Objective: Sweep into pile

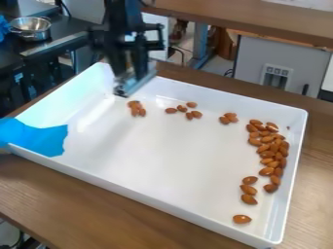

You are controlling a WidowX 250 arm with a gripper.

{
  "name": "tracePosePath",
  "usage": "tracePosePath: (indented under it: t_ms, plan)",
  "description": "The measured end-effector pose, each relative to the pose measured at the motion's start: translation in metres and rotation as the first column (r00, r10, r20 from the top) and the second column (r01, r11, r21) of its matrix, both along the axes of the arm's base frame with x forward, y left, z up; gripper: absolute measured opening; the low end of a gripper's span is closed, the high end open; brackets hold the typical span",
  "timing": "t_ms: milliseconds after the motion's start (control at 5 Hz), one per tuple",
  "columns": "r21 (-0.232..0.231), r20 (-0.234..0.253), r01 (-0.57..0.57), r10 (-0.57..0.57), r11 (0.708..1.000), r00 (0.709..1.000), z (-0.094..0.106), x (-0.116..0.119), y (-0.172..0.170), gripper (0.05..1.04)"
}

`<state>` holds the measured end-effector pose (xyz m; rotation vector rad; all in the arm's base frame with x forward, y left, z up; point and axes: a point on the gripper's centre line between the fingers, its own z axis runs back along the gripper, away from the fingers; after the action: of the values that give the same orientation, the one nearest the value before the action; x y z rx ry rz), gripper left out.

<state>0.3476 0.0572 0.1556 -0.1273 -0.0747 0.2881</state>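
Camera view. Clock face laid over the tray (169,155), 12 at the top of the picture.

Almonds: the main heap (270,146) lies along the wall at 3 o'clock, loosely packed. Strays: a small group (137,108) at 11, a looser group (185,111) between 12 and 1, a tight cluster (228,118) at 2, three in a short line (248,189) at 4, and a single almond (242,219) near 5. A blue cloth (39,138) drapes over the rim at 9. The tray sits on a wooden surface (71,199).

My gripper (130,72) hangs at 11, above the near group. Below it is a pale flat piece (138,83), which I take for the sweeping tool; I cannot tell whether it touches the tray. State of the jaws: cannot tell, so I log no grip on it.

Step, my judgement: gathering strays, partly done; the 3 o'clock heap looks like the target pile. Next move: put the flat edge down on the outer side of the 11 o'clock group, then push low and level towards 3, collecting the groups at 12 to 2. Risk: almonds slipping under the edge or around its ends. The 4 and 5 o'clock strays would need a separate pass.
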Motion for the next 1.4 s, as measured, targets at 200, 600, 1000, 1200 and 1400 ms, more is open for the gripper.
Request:
tracePosePath:
  t_ms: [200, 600, 1000, 1200, 1400]
  plan:
    - [0.055, 0.050, 0.036, -0.039, 0.998, 0.998, -0.010, 0.000, 0.012, 0.345]
    - [0.144, 0.148, 0.035, -0.056, 0.989, 0.987, -0.008, 0.000, 0.054, 0.345]
    - [0.215, 0.137, 0.019, -0.049, 0.977, 0.989, -0.034, 0.003, 0.081, 0.345]
    - [0.239, 0.127, 0.020, -0.052, 0.971, 0.991, -0.050, 0.005, 0.083, 0.345]
    - [0.253, 0.103, 0.037, -0.065, 0.967, 0.993, -0.070, 0.013, 0.076, 0.345]
